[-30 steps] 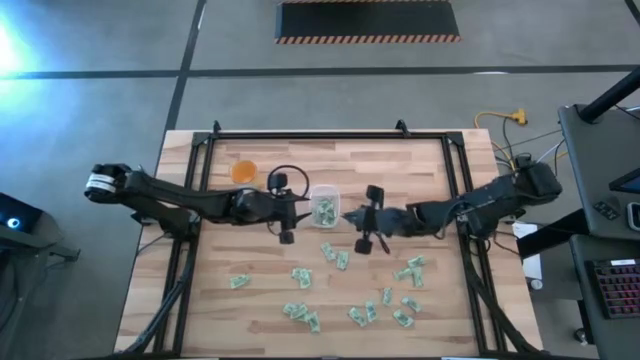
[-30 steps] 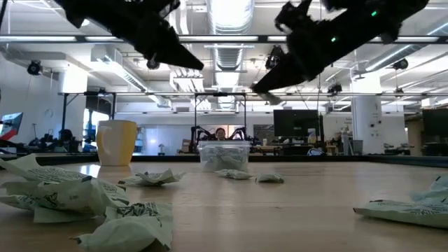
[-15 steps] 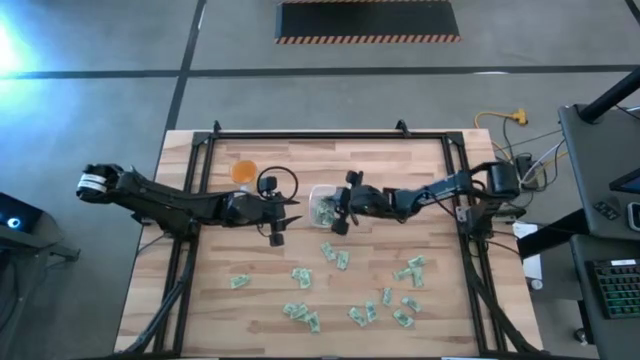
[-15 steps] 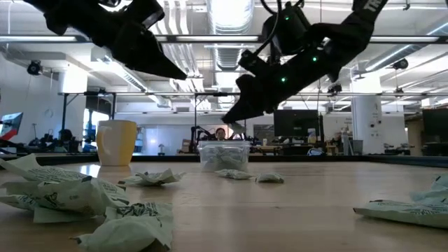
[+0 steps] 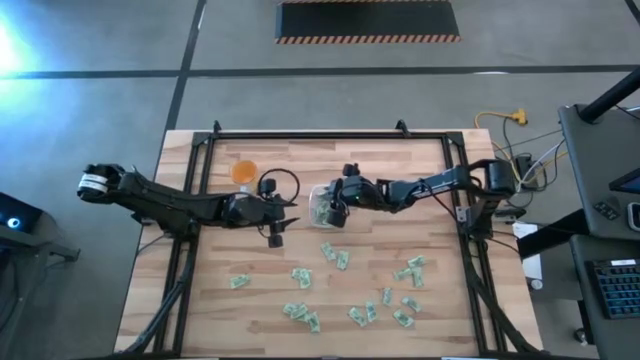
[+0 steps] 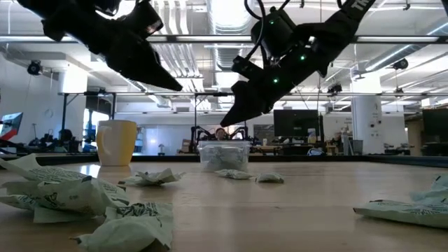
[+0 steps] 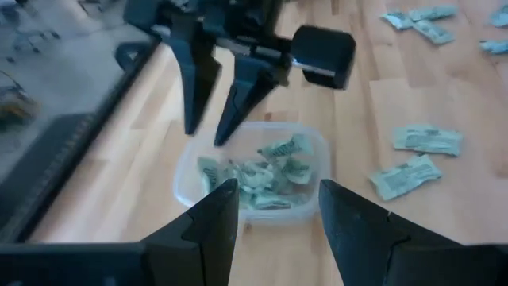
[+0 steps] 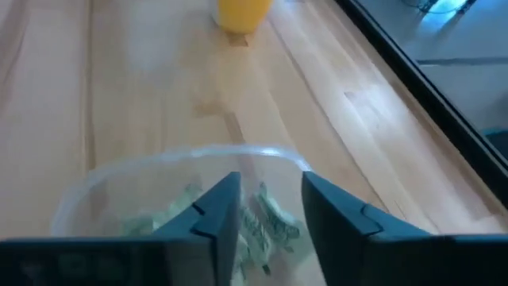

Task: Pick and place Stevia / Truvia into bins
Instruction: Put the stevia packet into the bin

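The clear bin (image 5: 318, 192) stands at the table's middle with several pale green sachets (image 7: 258, 171) lying in it. My right gripper (image 5: 330, 212) hangs open just above the bin, fingers pointing down over its right half (image 7: 208, 135); past them, in the right wrist view, a sachet (image 8: 270, 216) lies inside the bin wall (image 8: 159, 163). My left gripper (image 5: 283, 218) hovers open to the left of the bin, above the table, holding nothing. Several more sachets (image 5: 335, 255) lie loose on the near half of the table.
An orange cup (image 5: 244, 171) stands on the table far-left of the bin. Loose sachets are scattered near the front edge (image 5: 300, 312) and toward the near right (image 5: 410, 270). A dark metal frame (image 5: 300, 137) runs around the tabletop.
My right gripper has travelled toward the table's left, from right of the bin to directly above it, has come down a little and has opened there. My left gripper has drawn back slightly toward the table's left edge.
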You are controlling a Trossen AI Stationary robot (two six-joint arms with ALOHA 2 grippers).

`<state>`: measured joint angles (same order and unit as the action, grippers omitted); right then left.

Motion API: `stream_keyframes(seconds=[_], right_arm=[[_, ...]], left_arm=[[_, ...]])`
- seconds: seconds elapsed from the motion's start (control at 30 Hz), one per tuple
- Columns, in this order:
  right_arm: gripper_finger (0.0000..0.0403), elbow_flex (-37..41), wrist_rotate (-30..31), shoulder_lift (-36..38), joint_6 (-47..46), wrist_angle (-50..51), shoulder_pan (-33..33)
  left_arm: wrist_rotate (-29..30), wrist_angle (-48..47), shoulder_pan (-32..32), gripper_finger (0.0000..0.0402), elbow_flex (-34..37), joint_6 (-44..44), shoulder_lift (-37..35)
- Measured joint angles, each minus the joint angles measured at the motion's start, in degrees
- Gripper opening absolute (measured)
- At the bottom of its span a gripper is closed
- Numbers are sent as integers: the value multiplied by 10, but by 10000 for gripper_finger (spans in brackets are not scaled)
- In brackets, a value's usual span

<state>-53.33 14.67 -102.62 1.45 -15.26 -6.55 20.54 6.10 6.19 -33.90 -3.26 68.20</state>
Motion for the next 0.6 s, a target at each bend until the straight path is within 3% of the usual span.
stream_keyframes(seconds=[0.17, 0.37, 0.6], right_arm=[[161, 1, -27, 36, 35, 98, 11], [173, 8, -101, 79, 33, 204, 31], [173, 40, -137, 93, 41, 207, 64]], left_arm=[[-73, -79, 6, 160, 0, 58, 0], [-117, -196, 42, 160, -8, 163, -1], [-145, -292, 123, 160, -32, 296, -1]])
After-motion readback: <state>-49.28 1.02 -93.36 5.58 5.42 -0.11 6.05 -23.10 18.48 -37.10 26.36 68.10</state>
